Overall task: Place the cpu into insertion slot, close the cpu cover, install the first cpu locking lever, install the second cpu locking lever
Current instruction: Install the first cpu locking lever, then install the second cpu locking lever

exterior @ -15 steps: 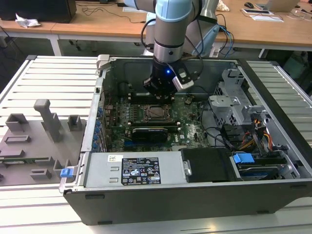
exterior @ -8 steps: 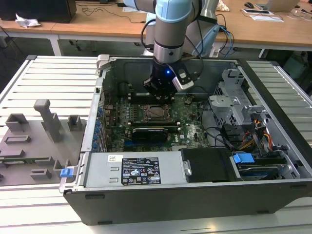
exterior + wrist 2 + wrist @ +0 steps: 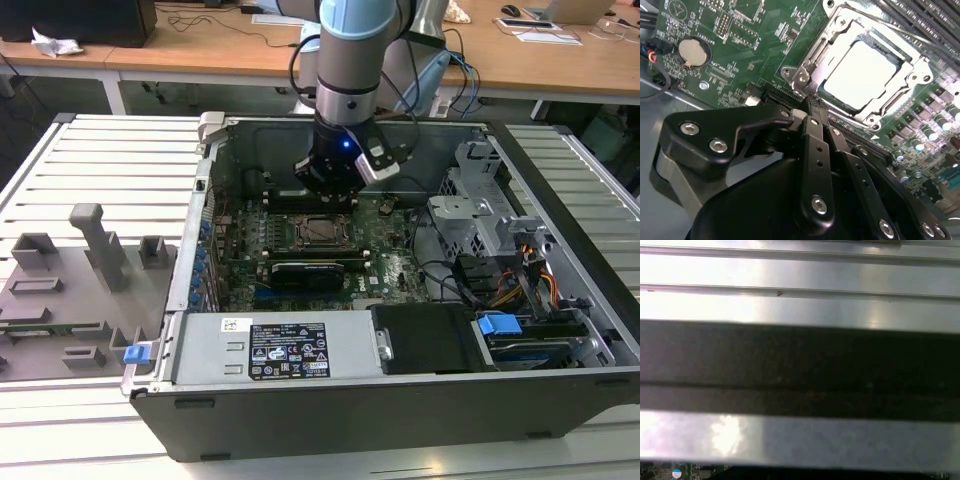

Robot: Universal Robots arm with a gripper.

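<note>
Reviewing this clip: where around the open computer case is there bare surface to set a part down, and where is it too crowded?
Bare: the slatted table on the exterior view's left beyond the grey fixture, and the slats on its right. Crowded: inside the case, where the end effector hangs near the cpu and cables fill the right bay.

Ext view evenly bright, glare on cpu [image 3: 864, 75] top, first wrist view blurry w/ washed-out bands

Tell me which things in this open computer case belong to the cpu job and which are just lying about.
Job: cpu, seated in the insertion slot; cpu cover closed over it; gripper shut beside the socket.

Lying about: coin battery, grey fixture blocks, blue drive latch.
</note>
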